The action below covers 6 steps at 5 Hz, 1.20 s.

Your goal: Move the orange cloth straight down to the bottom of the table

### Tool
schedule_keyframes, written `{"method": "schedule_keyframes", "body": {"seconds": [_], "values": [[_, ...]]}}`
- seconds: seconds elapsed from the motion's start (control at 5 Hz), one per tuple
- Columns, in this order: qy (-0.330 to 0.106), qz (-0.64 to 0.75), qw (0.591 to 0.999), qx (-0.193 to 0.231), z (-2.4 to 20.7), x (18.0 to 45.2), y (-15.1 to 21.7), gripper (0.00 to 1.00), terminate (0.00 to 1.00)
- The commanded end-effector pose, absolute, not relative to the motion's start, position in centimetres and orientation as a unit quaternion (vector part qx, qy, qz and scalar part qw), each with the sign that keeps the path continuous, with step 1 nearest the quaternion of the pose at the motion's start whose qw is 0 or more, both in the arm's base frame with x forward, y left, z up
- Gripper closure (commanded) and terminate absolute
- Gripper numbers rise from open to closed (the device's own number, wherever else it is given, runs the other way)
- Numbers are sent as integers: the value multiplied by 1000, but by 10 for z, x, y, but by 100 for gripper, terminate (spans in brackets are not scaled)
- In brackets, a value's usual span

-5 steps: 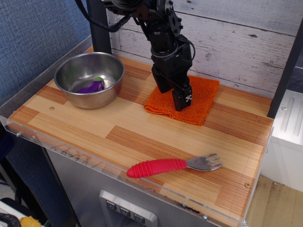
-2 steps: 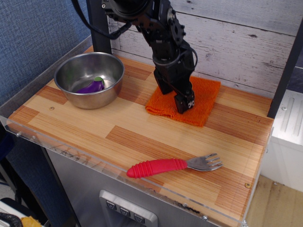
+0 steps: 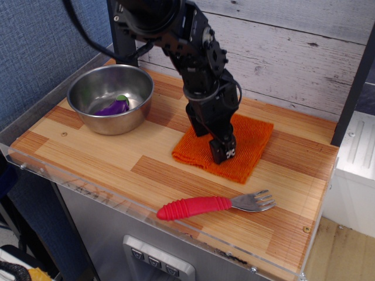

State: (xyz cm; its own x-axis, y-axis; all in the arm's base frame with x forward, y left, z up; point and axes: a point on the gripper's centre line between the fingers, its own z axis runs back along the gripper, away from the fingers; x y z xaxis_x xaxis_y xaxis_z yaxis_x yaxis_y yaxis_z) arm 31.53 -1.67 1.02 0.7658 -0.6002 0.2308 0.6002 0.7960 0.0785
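Note:
The orange cloth (image 3: 246,147) is a folded textured square lying flat on the wood-plank table (image 3: 117,153), right of centre and a little behind the fork. My black gripper (image 3: 223,154) points down and presses onto the middle of the cloth near its front edge. Its fingers are wide open on the fabric. The arm hides part of the cloth's back left.
A steel bowl (image 3: 88,93) holding a purple eggplant toy (image 3: 113,107) stands at the back left. A red-handled fork (image 3: 205,206) lies near the front edge, just in front of the cloth. A white plank wall rises behind; a clear plastic rim (image 3: 105,196) edges the table.
The gripper has moved toward the front of the table and the orange cloth has slid with it, away from the back wall and closer to the fork.

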Motion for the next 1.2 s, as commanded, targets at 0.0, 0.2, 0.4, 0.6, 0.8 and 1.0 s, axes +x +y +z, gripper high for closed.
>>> {"method": "schedule_keyframes", "body": {"seconds": [0.0,0.2,0.4,0.6,0.8,1.0], "values": [[-122,-331,936,15,7,286,-2,0,0],[-125,-335,933,27,11,274,4,0,0],[-128,-327,935,36,17,265,11,0,0],[-126,-313,940,49,21,254,26,0,0],[-125,-289,948,56,22,245,45,0,0],[-126,-269,953,63,26,243,59,0,0]]}}
